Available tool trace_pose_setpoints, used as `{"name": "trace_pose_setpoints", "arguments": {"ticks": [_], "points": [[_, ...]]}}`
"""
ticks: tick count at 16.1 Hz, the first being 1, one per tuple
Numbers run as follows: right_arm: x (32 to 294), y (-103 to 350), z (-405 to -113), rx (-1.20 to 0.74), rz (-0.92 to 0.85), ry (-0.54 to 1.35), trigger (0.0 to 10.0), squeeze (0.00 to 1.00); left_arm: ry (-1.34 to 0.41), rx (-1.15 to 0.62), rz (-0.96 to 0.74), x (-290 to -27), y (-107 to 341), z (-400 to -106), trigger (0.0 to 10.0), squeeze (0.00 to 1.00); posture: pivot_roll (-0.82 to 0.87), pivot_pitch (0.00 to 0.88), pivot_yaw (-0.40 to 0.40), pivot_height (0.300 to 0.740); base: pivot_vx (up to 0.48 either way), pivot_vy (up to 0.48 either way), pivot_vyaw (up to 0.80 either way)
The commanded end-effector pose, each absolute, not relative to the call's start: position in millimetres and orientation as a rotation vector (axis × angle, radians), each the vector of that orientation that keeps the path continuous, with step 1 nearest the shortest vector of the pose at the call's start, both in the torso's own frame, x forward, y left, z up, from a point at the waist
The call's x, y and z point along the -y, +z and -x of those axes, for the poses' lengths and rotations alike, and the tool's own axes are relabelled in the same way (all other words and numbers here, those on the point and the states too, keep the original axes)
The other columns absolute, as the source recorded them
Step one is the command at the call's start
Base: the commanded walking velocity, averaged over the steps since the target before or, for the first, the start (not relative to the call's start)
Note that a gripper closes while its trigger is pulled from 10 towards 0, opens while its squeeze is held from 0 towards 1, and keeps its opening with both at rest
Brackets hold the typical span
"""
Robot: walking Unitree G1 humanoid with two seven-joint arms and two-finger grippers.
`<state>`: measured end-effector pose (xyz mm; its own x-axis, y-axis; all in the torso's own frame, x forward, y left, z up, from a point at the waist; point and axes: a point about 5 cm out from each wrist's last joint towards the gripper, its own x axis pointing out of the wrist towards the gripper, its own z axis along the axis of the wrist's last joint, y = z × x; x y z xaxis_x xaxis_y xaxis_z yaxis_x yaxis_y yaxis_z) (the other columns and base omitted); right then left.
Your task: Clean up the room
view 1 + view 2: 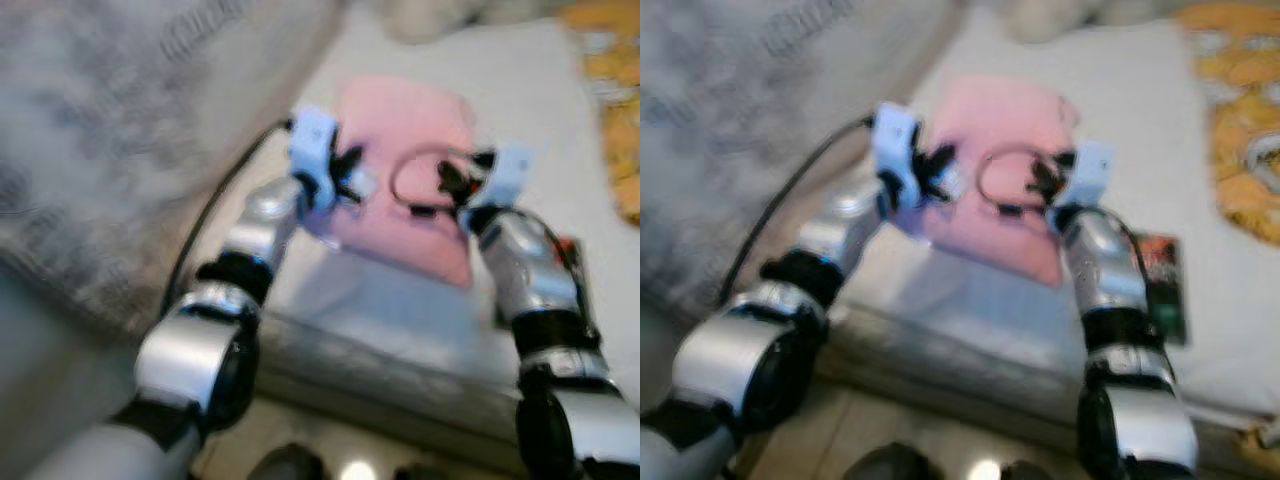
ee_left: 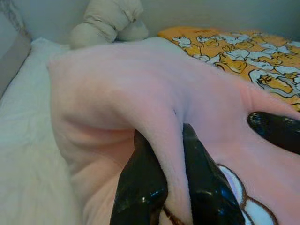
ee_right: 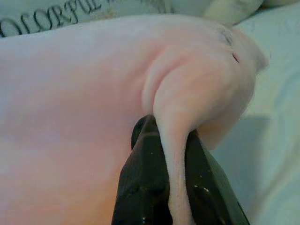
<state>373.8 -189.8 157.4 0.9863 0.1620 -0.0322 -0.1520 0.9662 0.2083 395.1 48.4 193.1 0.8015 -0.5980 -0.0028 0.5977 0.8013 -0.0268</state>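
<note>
White bed (image 1: 970, 300) w/ grey patterned bedding (image 1: 110, 130) on the left, orange printed blanket (image 2: 243, 51) on the right, beige pillow (image 2: 110, 21) by plain wall (image 2: 211, 14). Pale floor (image 1: 880, 430) below.

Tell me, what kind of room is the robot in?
Probably a bedroom. The left gripper and right gripper each pinch a fold of a pink fleece pillow held up above a white bed, with an orange patterned blanket and a beige knotted cushion nearby.

Both arms fwd, left hand (image 2: 171, 187) & right hand (image 3: 173, 187) pinched closed.
</note>
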Motion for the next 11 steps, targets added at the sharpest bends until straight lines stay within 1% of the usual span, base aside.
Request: {"name": "trace_pose_setpoints", "arguments": {"ticks": [1, 2, 5, 11], "points": [[191, 168, -376, -0.006, -0.194, 0.153, 10.0, 0.0, -0.601, 0.059, -0.006, -59, 209, -401, 10.0, 0.0, -0.01, 0.0, 0.076, 0.74, 0.0, 0.48, 0.45], [193, 165, -377, -0.032, -0.183, 0.13, 10.0, 0.0, -0.569, 0.071, -0.051, -59, 209, -401, 10.0, 0.0, -0.01, 0.0, 0.076, 0.74, 0.0, 0.48, 0.46], [196, 163, -376, -0.025, -0.19, 0.113, 10.0, 0.0, -0.576, 0.082, -0.044, -59, 209, -400, 10.0, 0.0, -0.01, 0.0, 0.075, 0.74, 0.0, 0.0, 0.0], [191, 155, -373, -0.045, -0.184, 0.119, 10.0, 0.0, -0.554, 0.065, -0.035, -63, 203, -401, 10.0, 0.0, -0.01, 0.0, 0.074, 0.74, 0.466, 0.0, 0.0]]}}
